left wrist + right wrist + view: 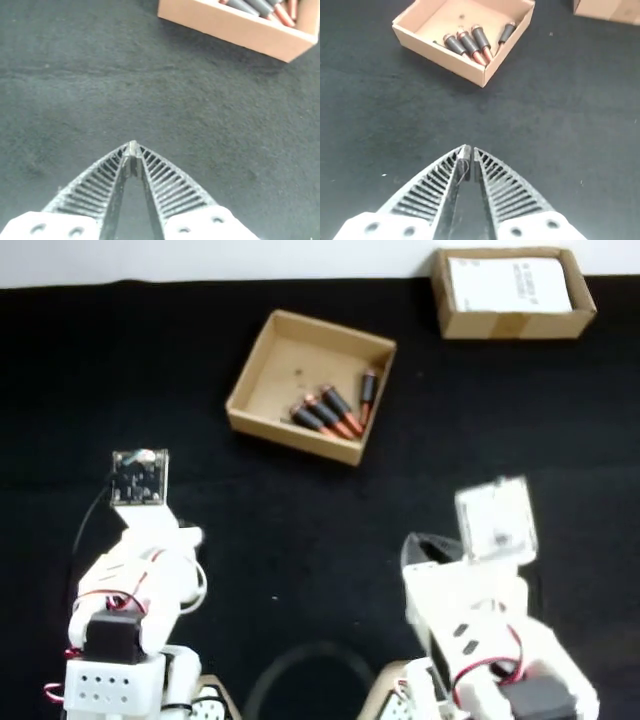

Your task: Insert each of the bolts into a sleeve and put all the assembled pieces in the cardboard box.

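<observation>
Black cloth across the whole table [300, 530], matte, faintly creased, dotted with a few pale specks. Behind its far edge, a strip of plain white wall [200, 258].

Toward the far middle, the cardboard box [262, 390], open-topped, set askew to the table edge. Inside, four assembled pieces [330, 412], dark sleeves with coppery bolt ends: three lying side by side and touching near one wall, the fourth just apart, along the neighbouring wall and angled differently. Some small dark flecks on the box floor.

In the far right corner, a second cardboard box [512, 322], well apart from the first, with a white printed sheet [510, 282] lying in it. Near the front edge, between the two arm bases, a loop of dark cable [305, 655] on the cloth.

At the near left, the left arm [140, 560], folded low. At its end, the left tool [132, 150], closed with tips meeting, gripping nothing, hanging above the cloth with a wall of the cardboard box off ahead and to one side.

At the near right, the right arm [470, 610]. At its end, the right tool [468, 150], likewise closed on nothing, tips all but touching, poised over the cloth and pointed toward the box and its pieces farther ahead. Well apart from box and pieces, both tools
</observation>
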Tool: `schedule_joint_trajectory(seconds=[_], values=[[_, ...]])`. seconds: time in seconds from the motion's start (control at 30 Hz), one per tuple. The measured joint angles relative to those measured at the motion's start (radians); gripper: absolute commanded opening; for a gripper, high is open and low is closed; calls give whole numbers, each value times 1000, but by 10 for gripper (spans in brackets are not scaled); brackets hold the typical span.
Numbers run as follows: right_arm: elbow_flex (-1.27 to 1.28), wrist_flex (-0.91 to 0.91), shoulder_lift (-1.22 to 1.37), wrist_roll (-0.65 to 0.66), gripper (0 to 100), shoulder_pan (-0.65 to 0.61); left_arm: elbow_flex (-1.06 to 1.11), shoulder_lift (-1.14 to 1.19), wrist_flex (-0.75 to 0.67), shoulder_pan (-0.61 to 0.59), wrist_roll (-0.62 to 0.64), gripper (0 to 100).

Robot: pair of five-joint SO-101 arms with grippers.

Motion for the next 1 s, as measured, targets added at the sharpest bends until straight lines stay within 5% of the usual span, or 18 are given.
schedule_joint_trajectory(seconds=[0.3,0.57,0.87,1.0], values=[[502,-390,-91,69,6,173,-75,0,21,28,0,9],[827,-706,-91,69,6,183,-310,-9,293,28,-3,9],[930,-764,-97,69,6,183,-265,-9,374,28,-3,8],[930,-760,-97,61,6,183,-133,-83,259,25,-3,8]])
